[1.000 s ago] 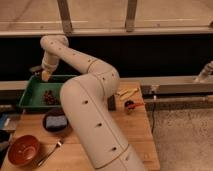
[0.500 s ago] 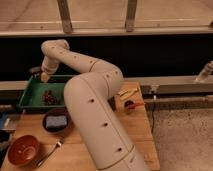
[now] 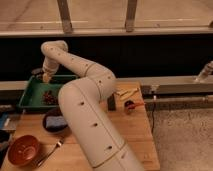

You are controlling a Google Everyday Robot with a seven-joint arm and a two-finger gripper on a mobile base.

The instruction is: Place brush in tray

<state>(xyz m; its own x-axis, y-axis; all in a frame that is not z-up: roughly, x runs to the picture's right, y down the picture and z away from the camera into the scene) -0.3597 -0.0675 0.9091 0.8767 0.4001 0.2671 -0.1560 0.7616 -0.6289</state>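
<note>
So we're looking at the gripper (image 3: pixel 46 77) sitting way over at about 10 o'clock in the shot, hanging right over the far edge of the tray (image 3: pixel 30 99). Honestly we can't tell how it's set, it's just a pale blob at the end of the arm from here. The brush itself, we're not finding it anywhere for sure; if it's at the gripper, it's hidden.

The arm (image 3: pixel 85 105) is taking up most of the view. It's rising from 6 o'clock, bending up through the middle and then hooking back toward 10 o'clock, so it's covering a big chunk of the table (image 3: pixel 131 135).

The tray is green and sitting at the far left corner of the table, around 9 o'clock. We're seeing a dark reddish clump (image 3: pixel 49 97) lying inside it, toward the near right part, well below the gripper.

Just at 6 o'clock from the tray there's a dark bowl (image 3: pixel 54 121) with something blue in it, partly tucked behind the arm. Further toward 8 o'clock a red-brown bowl (image 3: pixel 23 148) is sitting near the table's front left corner, and a fork (image 3: pixel 50 151) is lying diagonally just beside it on its right.

Over at 3 o'clock from the arm, we're seeing some small pale items (image 3: pixel 125 93) and a little red thing (image 3: pixel 129 104) near the table's far right edge.
</note>
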